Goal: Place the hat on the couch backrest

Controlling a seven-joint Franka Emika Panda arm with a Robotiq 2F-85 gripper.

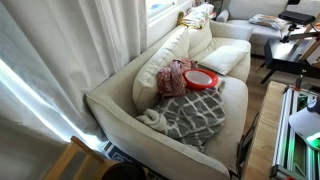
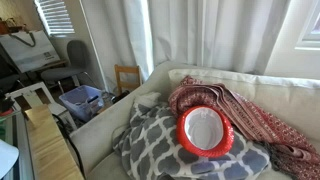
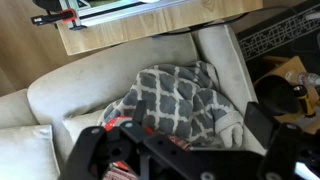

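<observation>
Nothing I can read here: the red-and-black fitting (image 3: 58, 17) on the wooden bench (image 3: 150, 32) at the far edge of the wrist view is too blurred to show any lettering.

My hand (image 3: 180, 152) hangs above the couch, pointing down at the seat. It appears only in the wrist view. Its black fingers (image 3: 88, 150) are spread wide, one at the left and one at the right of the picture, with nothing gripped between them. Below the open jaws lies the grey-and-white patterned blanket (image 3: 180, 95), crumpled against the cream couch arm (image 3: 70, 88). A sliver of red under my palm may be the hat or the knitted bundle; I cannot tell which.

In both exterior views the hat (image 1: 200, 79) (image 2: 205, 131) sits on the seat, its pale inside showing within the bright red rim. It rests on the far edge of the blanket (image 1: 195, 115) (image 2: 150, 140) and touches the reddish knitted bundle (image 1: 174, 75) (image 2: 255, 120) beside it. The couch backrest (image 1: 165, 52) (image 2: 205, 76) rises just behind the bundle, near the pale curtains (image 1: 60, 50), and the hat is not on it.
</observation>
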